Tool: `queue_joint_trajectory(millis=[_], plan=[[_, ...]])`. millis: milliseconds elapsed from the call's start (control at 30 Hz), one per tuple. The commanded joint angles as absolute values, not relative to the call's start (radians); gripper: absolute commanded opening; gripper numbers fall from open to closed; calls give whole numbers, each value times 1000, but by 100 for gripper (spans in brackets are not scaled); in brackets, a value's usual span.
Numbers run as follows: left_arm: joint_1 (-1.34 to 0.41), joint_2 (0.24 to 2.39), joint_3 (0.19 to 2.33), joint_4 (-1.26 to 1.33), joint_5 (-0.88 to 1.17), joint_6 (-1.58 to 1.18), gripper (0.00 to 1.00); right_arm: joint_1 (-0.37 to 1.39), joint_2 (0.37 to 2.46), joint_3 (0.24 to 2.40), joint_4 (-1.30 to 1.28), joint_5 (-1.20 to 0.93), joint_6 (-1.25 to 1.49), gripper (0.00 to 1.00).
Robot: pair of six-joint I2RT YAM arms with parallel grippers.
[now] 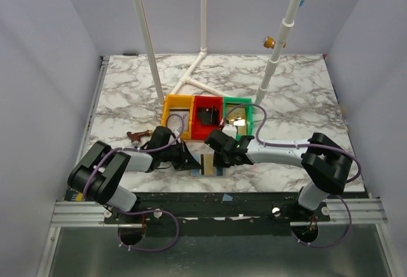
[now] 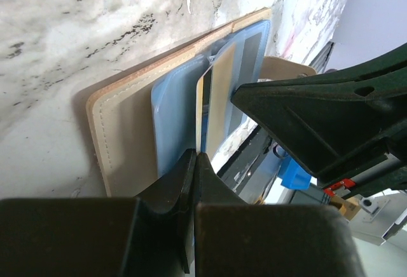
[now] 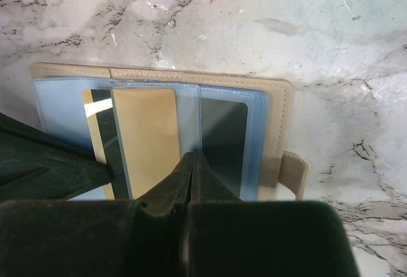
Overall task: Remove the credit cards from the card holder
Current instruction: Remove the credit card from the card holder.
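The card holder [image 1: 208,164] lies open near the table's front edge, with a tan cover [image 3: 159,74] and pale blue clear sleeves [image 2: 175,118]. A gold-tan credit card [image 3: 149,137] stands up from the sleeves [image 2: 222,93]. Beside it a dark card [image 3: 222,140] sits inside a sleeve. My left gripper [image 2: 196,157] is shut on the left edge of the gold-tan card, coming in from the left [image 1: 188,159]. My right gripper [image 3: 194,160] is shut on the edge of the sleeve leaf with the dark card, coming in from the right [image 1: 224,157].
Yellow [image 1: 177,113], red [image 1: 205,104] and green [image 1: 250,117] trays stand in a row just behind the holder. A black object is in the red one, and a shiny gold piece [image 1: 239,122] in the green one. White pipes rise behind. A small brown tool [image 1: 134,136] lies at left.
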State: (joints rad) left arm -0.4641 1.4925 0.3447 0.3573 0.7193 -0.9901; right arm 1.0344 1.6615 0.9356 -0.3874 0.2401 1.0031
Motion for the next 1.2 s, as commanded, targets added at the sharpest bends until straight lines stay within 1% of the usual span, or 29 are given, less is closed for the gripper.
queue_joint_trajectory(millis=[0, 567, 933, 1167], plan=[[-448, 1456, 331, 311, 707, -939, 0, 1041, 1698, 890, -484, 279, 1001, 1], [-430, 1338, 339, 141, 643, -854, 0, 1040, 1693, 891, -482, 280, 996, 1], [-428, 1217, 387, -45, 574, -786, 0, 1040, 1688, 898, -479, 283, 988, 1], [-428, 1168, 423, -120, 556, -758, 0, 1040, 1679, 905, -476, 287, 986, 1]])
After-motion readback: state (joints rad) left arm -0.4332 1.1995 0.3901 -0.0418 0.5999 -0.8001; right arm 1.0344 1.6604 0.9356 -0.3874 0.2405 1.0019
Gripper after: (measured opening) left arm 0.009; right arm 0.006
